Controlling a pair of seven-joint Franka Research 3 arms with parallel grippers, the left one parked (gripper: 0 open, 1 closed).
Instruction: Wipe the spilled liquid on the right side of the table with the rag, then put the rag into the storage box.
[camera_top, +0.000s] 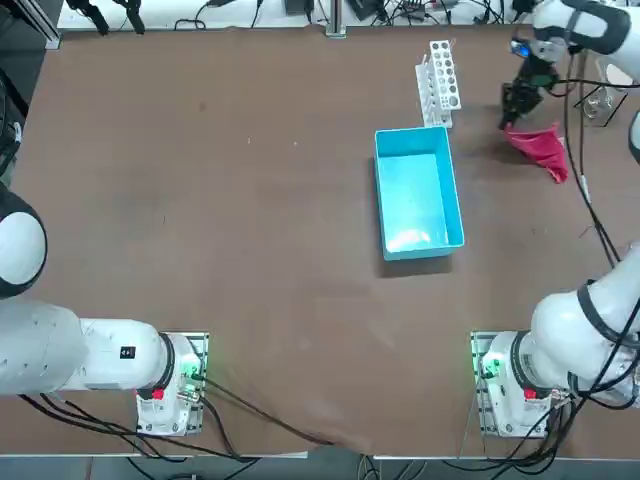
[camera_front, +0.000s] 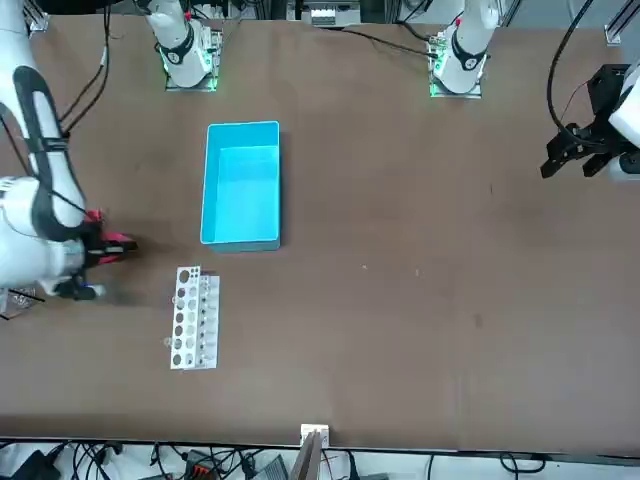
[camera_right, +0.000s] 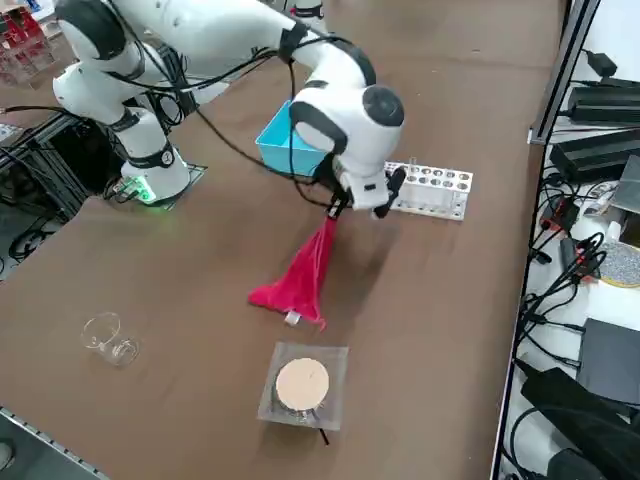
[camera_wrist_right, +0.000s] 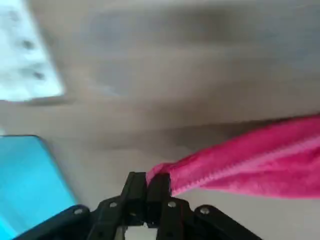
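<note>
Right side view, centre: fingers (camera_right: 337, 208) closed on the rag's (camera_right: 303, 279) gathered top corner. Rag likely light, limp; grip one corner, allowing free hang.

Overhead and front views share the blue box (camera_top: 418, 190) (camera_front: 241, 185).

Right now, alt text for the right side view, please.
The right arm's claw pinches one end of a red-pink rag, which hangs down over the brown tabletop. Beyond it are a light-blue plastic bin and a white test-tube rack; nearer the camera are a clear glass beaker and a round pale disc on a clear square.
</note>
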